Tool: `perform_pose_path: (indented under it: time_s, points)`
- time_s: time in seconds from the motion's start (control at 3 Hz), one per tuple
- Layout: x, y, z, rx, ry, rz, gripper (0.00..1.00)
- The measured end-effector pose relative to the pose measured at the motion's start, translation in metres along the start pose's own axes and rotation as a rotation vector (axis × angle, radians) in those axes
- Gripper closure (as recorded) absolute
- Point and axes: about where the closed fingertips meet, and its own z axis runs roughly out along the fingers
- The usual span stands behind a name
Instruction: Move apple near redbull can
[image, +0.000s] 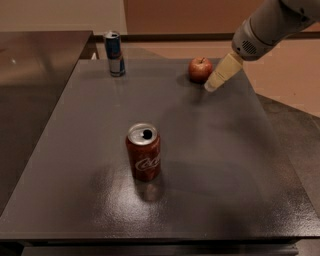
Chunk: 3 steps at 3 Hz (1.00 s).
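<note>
The apple (200, 69) rests upright on the dark counter (225, 165), close to the far edge and right of centre. The redbull can (115, 53) stands upright at the far left corner of the same counter, well apart from the apple, with bare surface between them. A red cola can (143, 152) with an opened top stands upright near the middle of the counter, nearer the camera and well apart from both.

The gripper (210, 87) enters from the upper right on the grey arm (272, 25). It slopes down and to the left, and its pale tip hangs just beside the apple's right side, low over the counter. Contact with the apple cannot be confirmed. The gripper presents as one cream-coloured wedge, so how far open it is cannot be told. No object is seen in its hold.
</note>
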Motion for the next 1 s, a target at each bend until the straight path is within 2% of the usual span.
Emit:
perform_pose_path:
  time_s: [0.33, 0.67, 1.0]
  points:
    - [-0.014, -0.012, 0.036, -0.011, -0.034, 0.068, 0.00]
    - [-0.016, -0.025, 0.058, 0.015, -0.056, 0.145, 0.00]
    - [-0.016, -0.038, 0.077, 0.020, -0.075, 0.217, 0.00]
